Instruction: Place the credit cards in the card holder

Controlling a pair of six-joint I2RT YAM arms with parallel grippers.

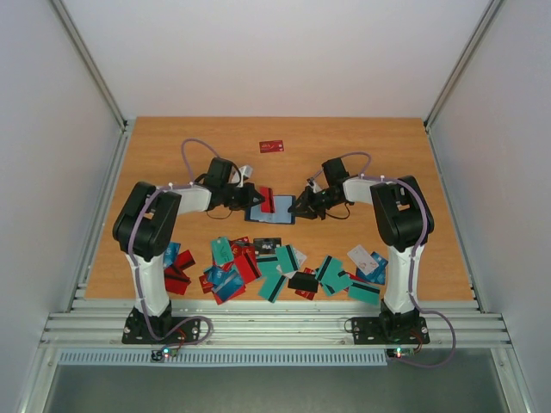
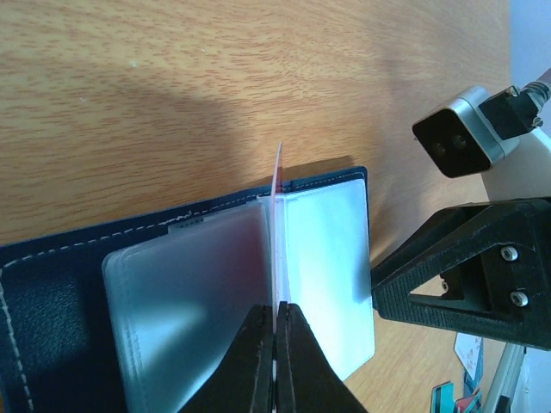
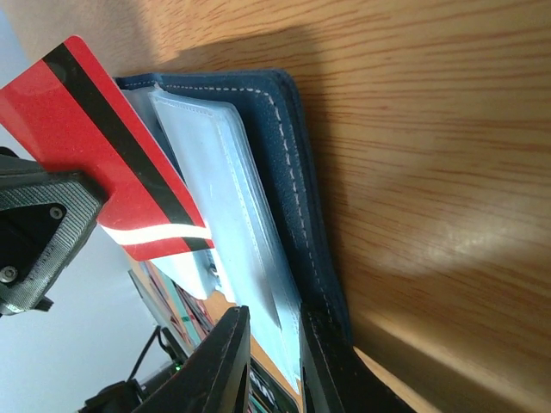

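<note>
The card holder (image 1: 277,209) lies open mid-table, a navy case with clear sleeves (image 2: 185,297). My left gripper (image 1: 250,199) is shut on a red card (image 1: 267,200) with a black stripe. It holds the card on edge over the sleeves, and the left wrist view shows it edge-on (image 2: 278,215) between the closed fingertips (image 2: 277,323). My right gripper (image 1: 303,206) is partly closed at the holder's right edge. In the right wrist view (image 3: 274,344) its fingers stand a little apart around the edge of the sleeves, with the red card (image 3: 112,155) above the sleeves.
Many loose credit cards (image 1: 275,267), teal, red, blue, white and black, lie spread in a row near the front between the arm bases. One red card (image 1: 272,146) lies alone at the far middle. Grey walls enclose the wooden table (image 1: 387,163).
</note>
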